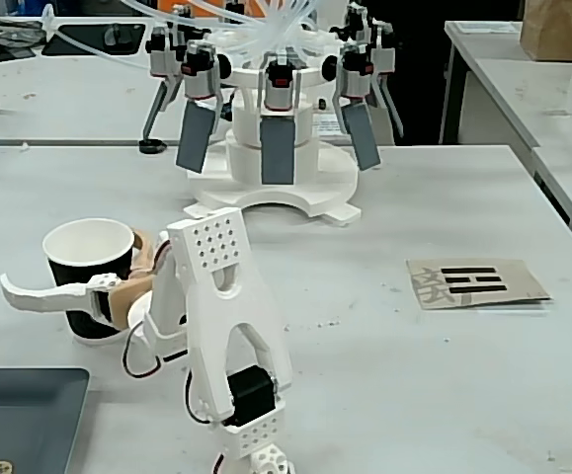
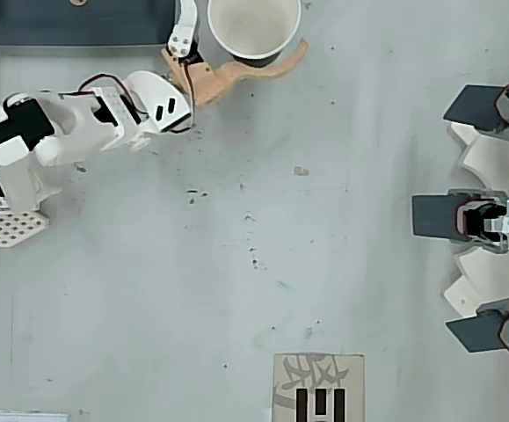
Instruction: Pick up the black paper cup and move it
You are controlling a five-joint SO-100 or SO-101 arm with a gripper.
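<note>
The black paper cup [image 1: 86,269] stands upright on the table at the left of the fixed view; in the overhead view it is at the top edge, showing its white inside [image 2: 254,22]. My gripper [image 1: 73,279] [image 2: 245,22] straddles it, open. The white finger [image 1: 29,293] crosses the cup's front side, and in the overhead view a thin gap separates this finger [image 2: 182,35] from the rim. The tan finger [image 2: 267,69] curves against the cup's opposite side and is partly hidden behind it in the fixed view.
A white fixture with several dark paddles [image 1: 276,128] [image 2: 474,215] stands at the far side of the table. A cardboard card with black marks [image 1: 478,281] [image 2: 317,387] lies flat. A dark tray [image 1: 24,415] [image 2: 69,22] sits close beside the cup and arm base.
</note>
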